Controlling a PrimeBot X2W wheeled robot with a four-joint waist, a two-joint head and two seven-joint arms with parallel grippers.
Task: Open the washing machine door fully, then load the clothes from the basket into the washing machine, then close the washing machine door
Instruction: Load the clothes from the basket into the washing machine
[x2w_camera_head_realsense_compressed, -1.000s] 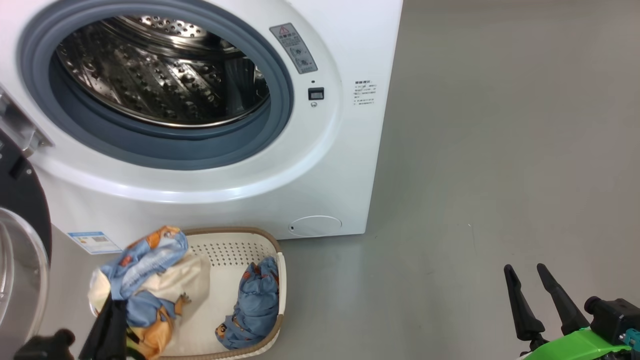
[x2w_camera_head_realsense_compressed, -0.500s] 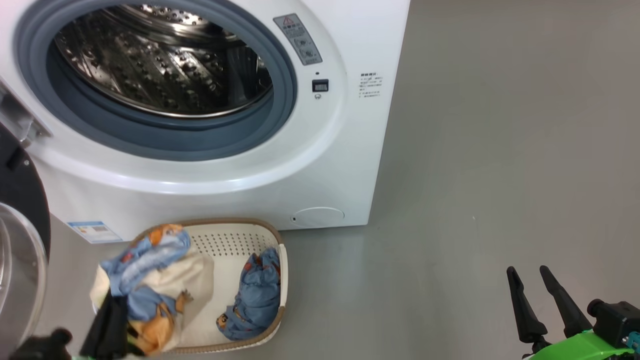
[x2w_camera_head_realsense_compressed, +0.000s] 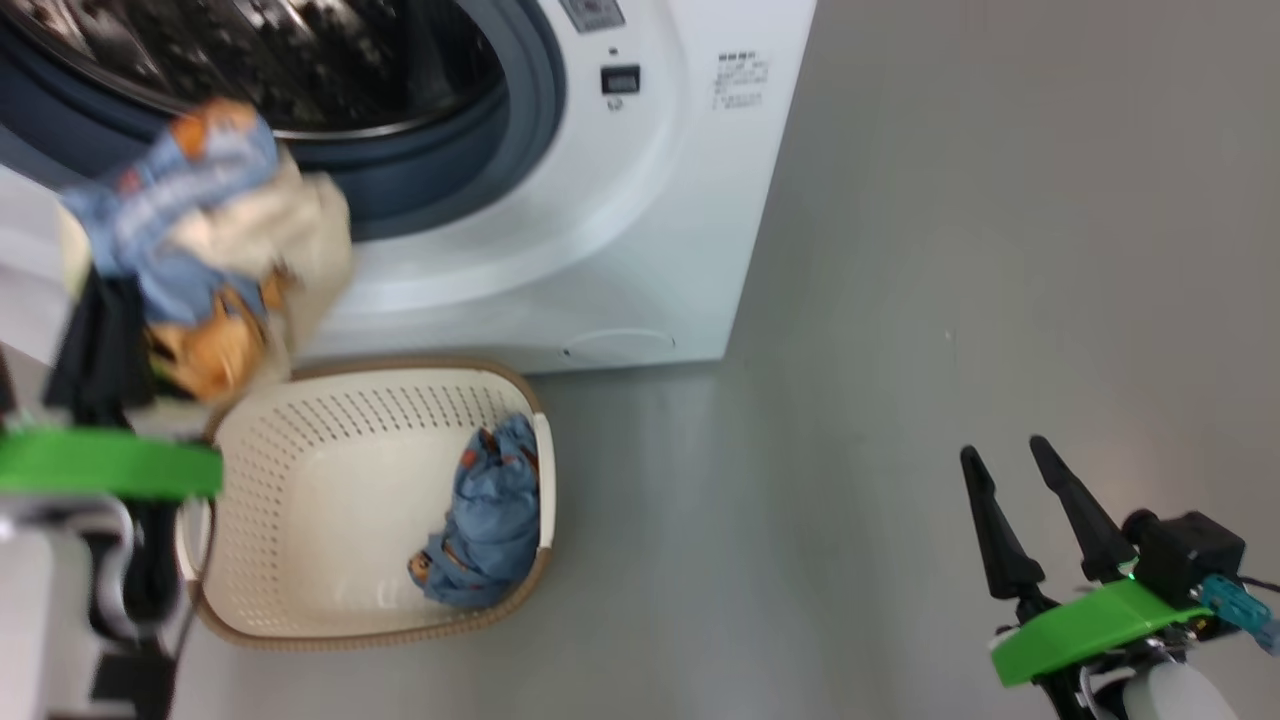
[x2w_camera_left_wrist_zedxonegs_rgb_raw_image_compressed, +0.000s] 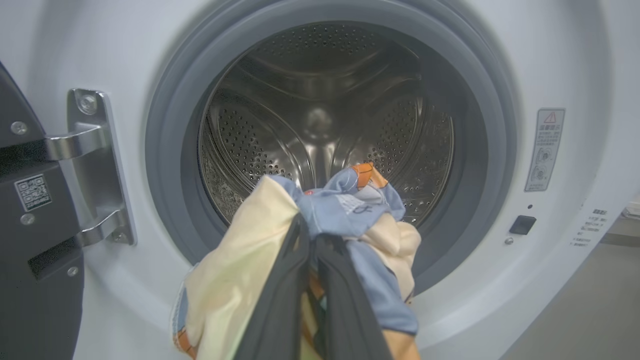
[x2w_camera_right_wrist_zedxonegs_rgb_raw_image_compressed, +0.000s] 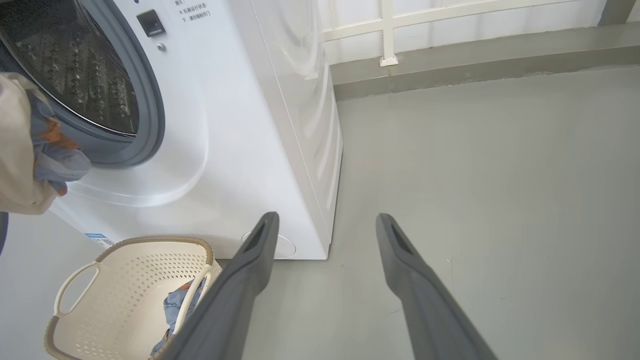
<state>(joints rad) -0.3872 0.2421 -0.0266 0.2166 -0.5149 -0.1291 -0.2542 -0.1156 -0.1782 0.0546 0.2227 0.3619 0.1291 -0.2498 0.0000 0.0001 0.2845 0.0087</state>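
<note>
**L pincer (x2w_camera_left_wrist_zedxonegs_rgb_raw_image_compressed: 312, 232) loaded**

My L pincer grips cream and light-blue cartoon-print clothes (x2w_camera_left_wrist_zedxonegs_rgb_raw_image_compressed: 350, 207); steel drum (x2w_camera_left_wrist_zedxonegs_rgb_raw_image_compressed: 320, 95) of white washing machine (x2w_camera_left_wrist_zedxonegs_rgb_raw_image_compressed: 575, 60) just ahead. R pincer (x2w_camera_head_realsense_compressed: 1004, 449) spread wide, empty; cream perforated plastic basket (x2w_camera_head_realsense_compressed: 330, 470) w/ blue garment (x2w_camera_head_realsense_compressed: 490, 510) to its left.

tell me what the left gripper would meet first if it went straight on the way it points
The left gripper, shut on the cream and blue garment, points into the open washing machine, at the steel drum. It might brush the grey gasket first; depth is unclear.
</note>
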